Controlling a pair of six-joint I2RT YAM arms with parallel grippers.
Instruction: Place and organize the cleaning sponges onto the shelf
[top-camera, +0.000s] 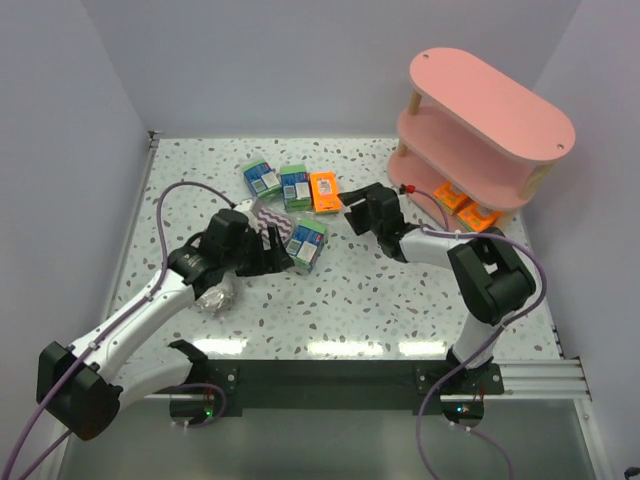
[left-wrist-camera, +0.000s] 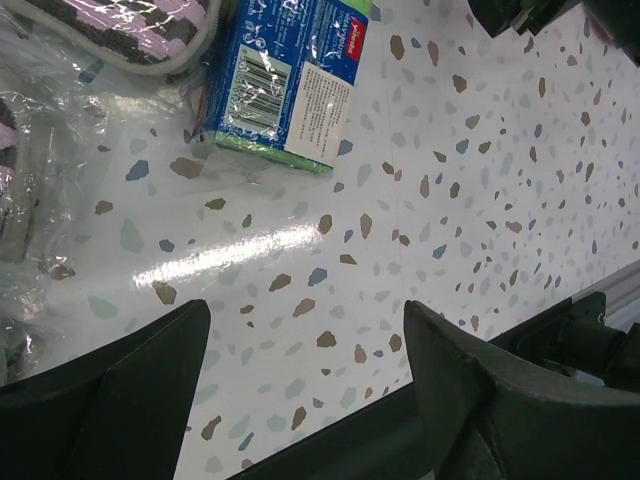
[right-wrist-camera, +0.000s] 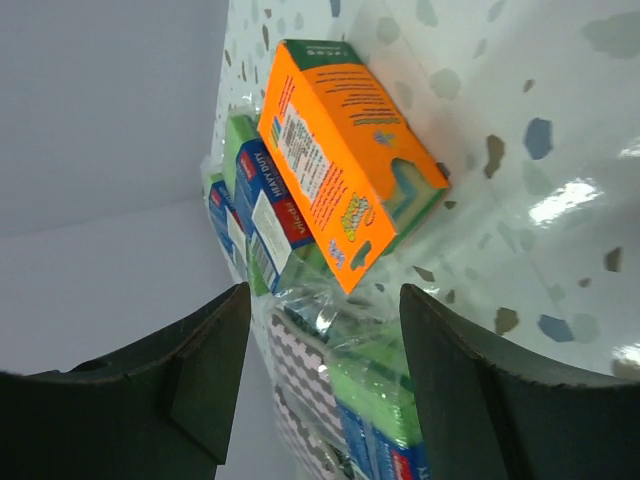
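The pink shelf (top-camera: 490, 120) stands at the far right, with two orange packs (top-camera: 466, 206) on its bottom tier. A third orange pack (top-camera: 324, 190) lies on the table and shows in the right wrist view (right-wrist-camera: 345, 150). Two green-and-blue packs (top-camera: 262, 177) (top-camera: 295, 186) lie beside it. A third green-and-blue pack (top-camera: 306, 243) (left-wrist-camera: 285, 85) lies next to the purple zigzag sponge (top-camera: 268, 215) (left-wrist-camera: 120, 25). A greyish wrapped sponge (top-camera: 215, 296) lies under my left arm. My left gripper (top-camera: 277, 250) (left-wrist-camera: 305, 330) is open and empty, just short of the third pack. My right gripper (top-camera: 352, 215) (right-wrist-camera: 325, 320) is open and empty, facing the orange pack.
The speckled table (top-camera: 400, 300) is walled by grey panels at the left, back and right. A black rail (top-camera: 400, 375) runs along the near edge. My two grippers are close together mid-table, and the right one's tip shows in the left wrist view (left-wrist-camera: 510, 12).
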